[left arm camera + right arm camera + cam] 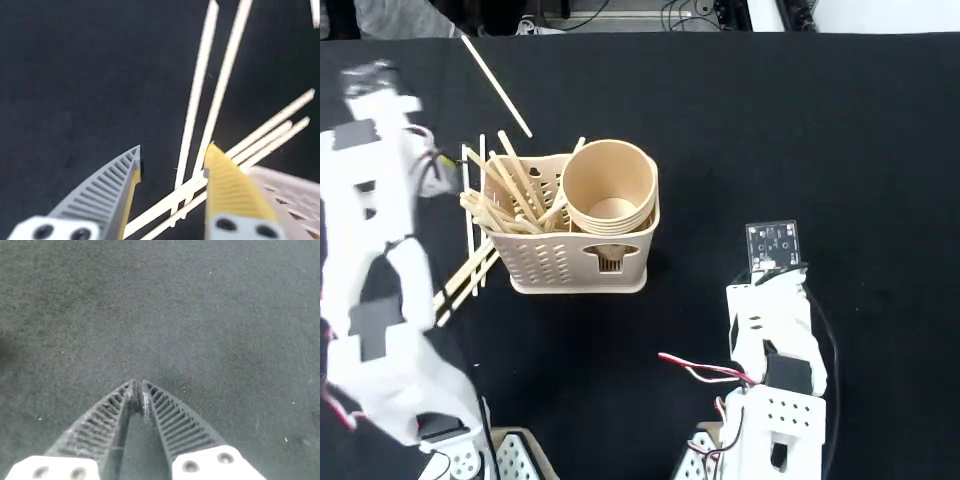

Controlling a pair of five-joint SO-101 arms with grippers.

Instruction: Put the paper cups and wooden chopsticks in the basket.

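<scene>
A cream slotted basket [575,262] stands left of the table's middle. Stacked paper cups [608,188] sit upright in its right half, and several wooden chopsticks [510,185] stick out of its left half. More chopsticks [467,272] lie on the cloth against the basket's left side. One single chopstick [496,86] lies apart at the back. My left gripper [172,152] is open just above the loose chopsticks [199,102], which run between its fingers ungripped, with the basket's corner [292,195] beside it. My right gripper [138,390] is shut and empty over bare cloth.
The left arm [375,200] stands along the table's left edge, close to the basket. The right arm [772,330] is at the front right, well away from the basket. Black cloth covers the table, with open room on the right and back.
</scene>
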